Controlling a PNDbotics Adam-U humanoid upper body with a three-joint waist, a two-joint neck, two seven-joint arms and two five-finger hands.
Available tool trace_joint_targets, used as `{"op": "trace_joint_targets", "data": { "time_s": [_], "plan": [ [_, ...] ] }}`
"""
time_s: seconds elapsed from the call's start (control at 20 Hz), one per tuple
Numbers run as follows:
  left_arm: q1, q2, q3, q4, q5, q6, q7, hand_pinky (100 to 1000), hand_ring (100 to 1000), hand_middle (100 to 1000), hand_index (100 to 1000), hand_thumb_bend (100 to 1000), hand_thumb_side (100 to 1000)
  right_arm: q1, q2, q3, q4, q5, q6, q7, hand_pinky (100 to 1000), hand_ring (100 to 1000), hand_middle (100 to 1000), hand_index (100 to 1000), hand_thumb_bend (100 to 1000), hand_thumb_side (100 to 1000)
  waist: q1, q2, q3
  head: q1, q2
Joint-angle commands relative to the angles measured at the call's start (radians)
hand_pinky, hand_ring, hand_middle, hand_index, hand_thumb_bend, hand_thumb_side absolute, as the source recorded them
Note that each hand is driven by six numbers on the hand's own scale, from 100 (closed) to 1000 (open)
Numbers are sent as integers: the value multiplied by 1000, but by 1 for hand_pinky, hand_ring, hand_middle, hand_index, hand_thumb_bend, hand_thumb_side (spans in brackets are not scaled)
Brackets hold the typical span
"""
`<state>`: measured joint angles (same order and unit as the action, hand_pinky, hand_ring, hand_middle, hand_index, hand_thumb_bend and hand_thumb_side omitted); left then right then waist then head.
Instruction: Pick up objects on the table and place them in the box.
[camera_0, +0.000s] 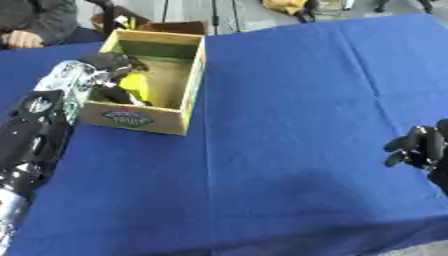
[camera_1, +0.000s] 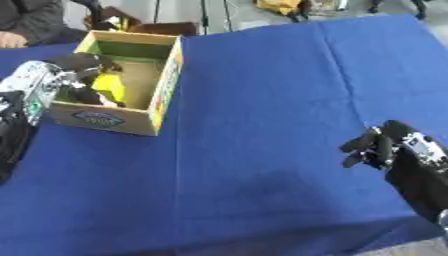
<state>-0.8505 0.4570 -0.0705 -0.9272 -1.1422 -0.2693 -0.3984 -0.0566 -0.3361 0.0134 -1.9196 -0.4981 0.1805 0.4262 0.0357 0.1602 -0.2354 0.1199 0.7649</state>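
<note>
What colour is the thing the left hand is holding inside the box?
Yellow: the object at the left hand inside the cardboard box, clearest in the left eye view.

From my station I could make out no readable text anywhere. The box (camera_0: 149, 118) carried an oval blue-and-red label (camera_0: 128, 118) on its near wall, just below my left hand (camera_0: 112, 62), but its lettering was too blurred to read. A coloured strip (camera_0: 194, 82) ran along the box's side wall, also illegible.

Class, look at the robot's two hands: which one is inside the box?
The left hand, reaching into the wooden box beside a yellow object. The right hand hovers over bare blue cloth, far from it.
</note>
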Motion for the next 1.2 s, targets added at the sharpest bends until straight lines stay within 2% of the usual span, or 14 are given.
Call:
{"op": "trace_joint_targets", "data": {
  "time_s": [0.05,0.15,0.2,0.25,0.35,0.4,0.45,0.6,0.65,0.7,0.9,1.2],
  "plan": [
    [-8,53,23,-124,67,28,86,887,897,886,936,810,895,-4,-12,-4,-7,-2,-3,-1,576,657,480,384,100,583,-4,-19,7,-8,5],
    [9,70,36,-212,152,67,205,851,845,837,894,754,819,-1,-11,-7,-6,-3,-4,-3,576,657,480,384,100,583,-5,-22,14,-14,5],
    [21,81,40,-258,212,85,256,825,820,813,869,704,799,0,-11,-8,-6,-4,-4,-4,576,657,480,384,100,583,-6,-23,19,-17,5],
    [33,92,40,-299,274,103,293,820,815,808,865,694,793,1,-11,-9,-5,-4,-4,-4,576,657,480,384,100,583,-7,-24,23,-19,5],
    [67,116,48,-399,415,134,353,757,762,754,810,508,762,4,-9,-11,-5,-4,-5,-6,576,657,480,384,100,583,-9,-25,35,-25,5],
    [93,125,56,-456,499,151,381,740,748,739,795,448,765,5,-8,-13,-4,-4,-5,-8,576,657,480,384,100,583,-11,-26,42,-28,5],
    [119,134,60,-509,581,170,402,732,741,732,788,425,767,6,-8,-14,-4,-4,-6,-9,576,657,480,384,100,583,-12,-26,48,-30,5],
    [153,154,59,-595,711,217,416,732,741,732,788,425,767,7,-8,-15,-4,-4,-6,-10,576,657,480,384,100,583,-13,-27,52,-32,5],
    [160,154,61,-610,727,225,417,680,686,668,734,356,805,5,-6,-17,-6,-6,-7,-10,577,657,480,384,100,583,-14,-26,54,-29,5],
    [177,141,74,-630,744,222,425,674,679,661,727,351,823,4,-5,-19,-8,-7,-9,-10,577,657,480,384,100,583,-19,-21,68,-35,5],
    [276,50,84,-734,811,200,485,659,662,642,710,346,867,5,-6,-31,-9,-4,-15,-23,576,656,479,384,100,579,-23,-10,121,-60,5],
    [428,-67,94,-815,904,208,571,639,639,621,696,344,924,-2,-5,-34,-9,-4,-15,-29,576,656,479,384,100,582,-20,-4,144,-64,5]
  ]
}}
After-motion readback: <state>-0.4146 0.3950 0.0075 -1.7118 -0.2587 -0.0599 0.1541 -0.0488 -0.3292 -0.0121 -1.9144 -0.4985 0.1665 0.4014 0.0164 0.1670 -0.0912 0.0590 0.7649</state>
